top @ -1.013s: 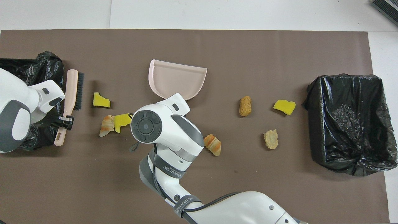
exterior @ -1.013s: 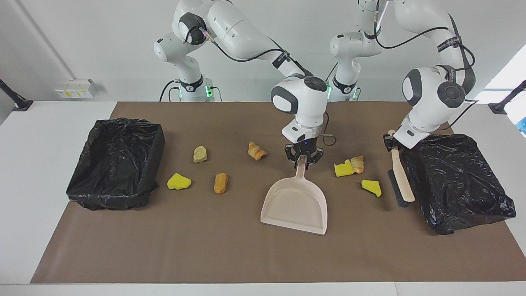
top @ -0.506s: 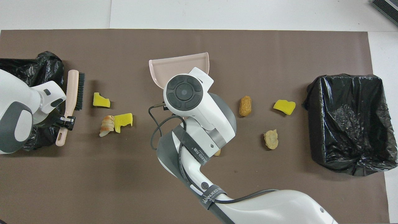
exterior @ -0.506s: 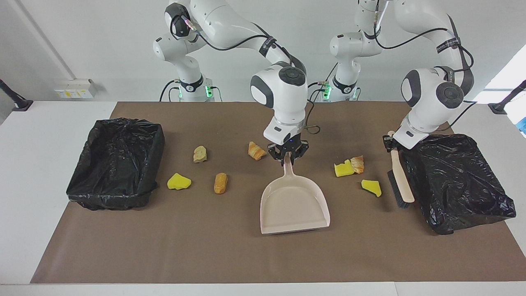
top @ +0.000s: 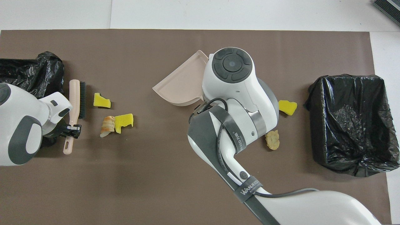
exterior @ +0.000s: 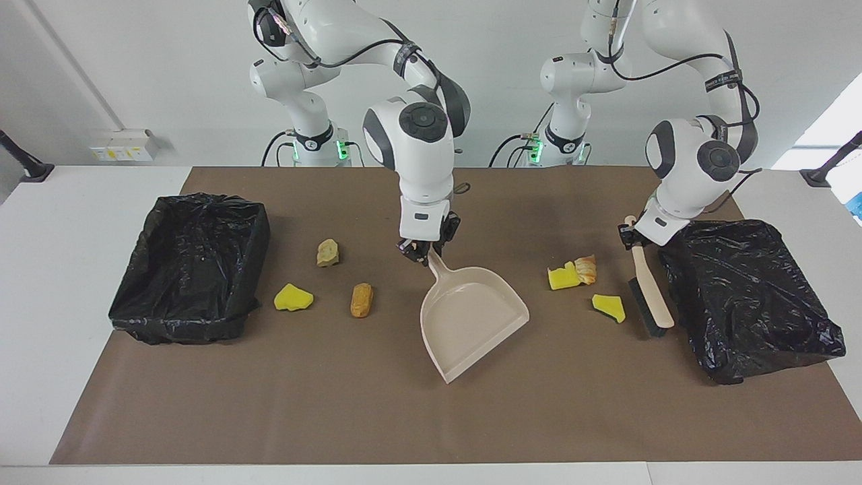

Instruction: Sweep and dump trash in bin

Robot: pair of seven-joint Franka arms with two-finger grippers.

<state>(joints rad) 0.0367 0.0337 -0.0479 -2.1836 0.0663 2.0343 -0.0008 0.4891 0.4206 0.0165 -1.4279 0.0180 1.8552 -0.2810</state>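
Nearest the robots, the right gripper [exterior: 423, 256] has its fingers clamped on the handle of the dustpan [exterior: 471, 316] over the middle of the worktop [exterior: 337, 404]. Since a second ago it has carried that handle toward the right arm's end, and the pan has swung round — its open lip now points slantwise toward the left arm's end instead of straight away from the robots. The croissant that lay beside the handle is now hidden under the arm.

The left gripper [exterior: 630, 236] has its fingers shut on the handle of the brush [exterior: 648, 296], which lies beside the bin bag [exterior: 747, 296] at the left arm's end; the brush has shifted slightly away from that bag.

The trash has not moved: a yellow sponge [exterior: 563, 276] touching a pastry piece [exterior: 586, 268], another sponge chunk [exterior: 609, 307] just beside the bristles, and toward the lined bin [exterior: 192, 269] a tan lump [exterior: 328, 252], a bread roll [exterior: 361, 300] and a third sponge [exterior: 293, 297].
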